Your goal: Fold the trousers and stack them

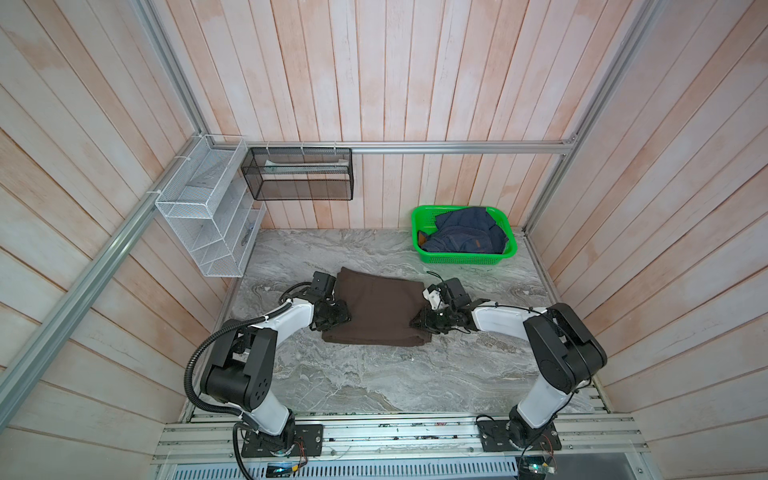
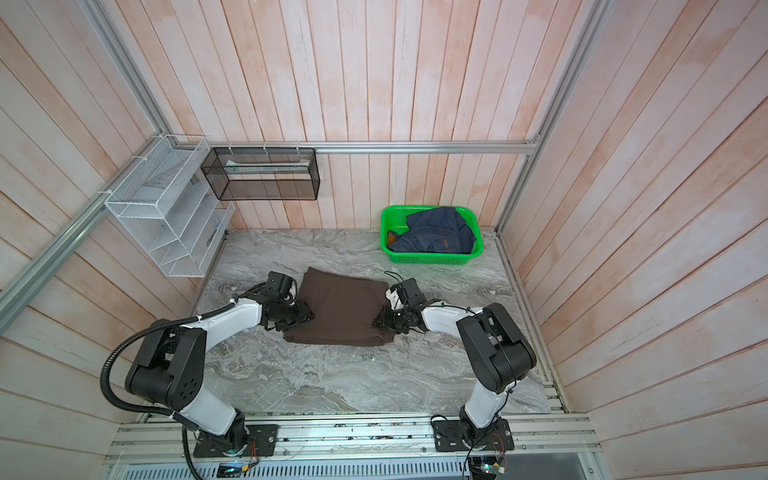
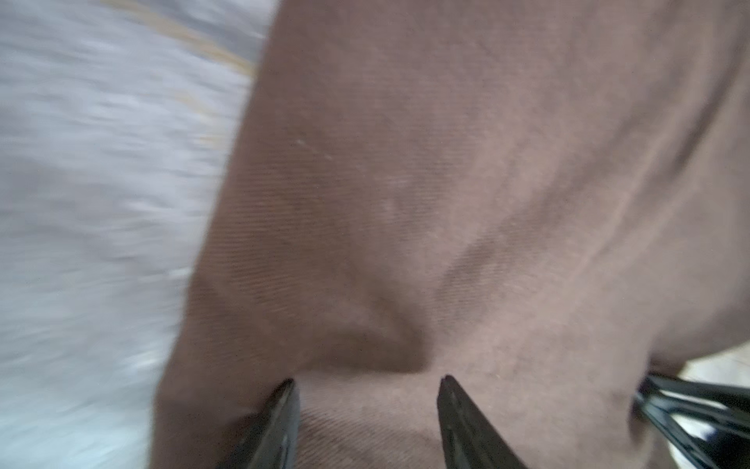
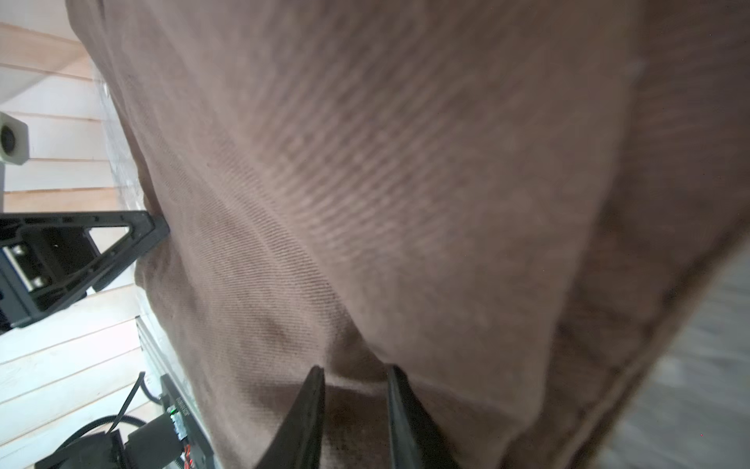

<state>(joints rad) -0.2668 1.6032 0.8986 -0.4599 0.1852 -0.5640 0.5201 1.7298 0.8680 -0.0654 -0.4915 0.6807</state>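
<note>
The dark brown trousers (image 1: 376, 309) (image 2: 340, 309) lie folded into a thick rectangle in the middle of the marble table (image 1: 395, 374). My left gripper (image 1: 343, 318) (image 2: 307, 316) sits low at their left edge. In the left wrist view its fingers stand wide apart (image 3: 367, 380) over brown cloth (image 3: 446, 182). At the right edge is my right gripper (image 1: 417, 322) (image 2: 380, 322). The right wrist view shows its fingers (image 4: 356, 368) a little apart, with a fold of the trousers (image 4: 406, 182) lying loose in the gap.
A green basket (image 1: 457, 259) (image 2: 428, 258) at the back right holds a navy denim garment (image 1: 465, 235). A white wire rack (image 1: 208, 220) and a black mesh shelf (image 1: 299, 174) hang on the back-left walls. Aluminium rails run along the table's front edge.
</note>
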